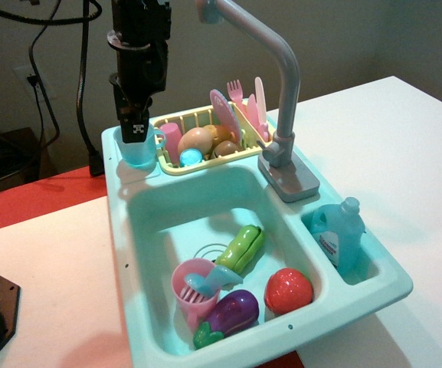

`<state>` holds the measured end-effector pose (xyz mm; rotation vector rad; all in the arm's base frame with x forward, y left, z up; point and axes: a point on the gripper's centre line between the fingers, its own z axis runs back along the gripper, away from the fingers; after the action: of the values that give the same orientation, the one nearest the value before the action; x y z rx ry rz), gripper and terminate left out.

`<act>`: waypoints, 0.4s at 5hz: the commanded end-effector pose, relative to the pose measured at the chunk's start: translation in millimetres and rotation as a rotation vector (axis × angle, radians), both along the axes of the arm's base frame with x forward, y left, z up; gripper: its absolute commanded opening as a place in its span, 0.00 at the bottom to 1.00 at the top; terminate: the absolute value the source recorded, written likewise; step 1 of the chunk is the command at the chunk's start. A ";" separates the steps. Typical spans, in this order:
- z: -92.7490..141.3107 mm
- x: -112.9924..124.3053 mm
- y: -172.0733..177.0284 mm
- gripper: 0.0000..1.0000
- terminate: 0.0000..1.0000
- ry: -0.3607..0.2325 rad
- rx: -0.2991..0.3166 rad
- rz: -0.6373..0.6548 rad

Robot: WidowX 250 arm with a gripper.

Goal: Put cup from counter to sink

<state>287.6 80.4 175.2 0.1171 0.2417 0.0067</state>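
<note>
The small translucent light-blue cup [139,151] stands upright on the back left corner of the pale-teal counter [118,201], its little handle pointing right. My gripper [136,132] is still at the cup, tilted slightly. A black finger with a square marker reaches to the cup's rim and seems to dip inside. The fingers overlap from this angle, so I cannot tell whether they clamp the cup wall. The sink [153,217] lies in front of the cup, with a round drain grille [209,251] in its floor and the tall grey faucet [280,115] behind it.
In the sink lie a pink ribbed cup [195,287], a green pepper [241,248], a purple eggplant [232,312] and a red tomato [288,290]. A blue soap bottle [338,235] stands in the right pocket. A yellow dish rack [198,140] with toy food and cutlery stands right of the cup.
</note>
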 end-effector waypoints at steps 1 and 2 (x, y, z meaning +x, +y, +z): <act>0.0 0.0 0.0 1.00 0.00 0.000 0.000 0.000; -7.7 7.5 0.9 1.00 0.00 0.004 -0.008 0.007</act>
<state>292.1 79.8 151.0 0.0977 0.2985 0.0033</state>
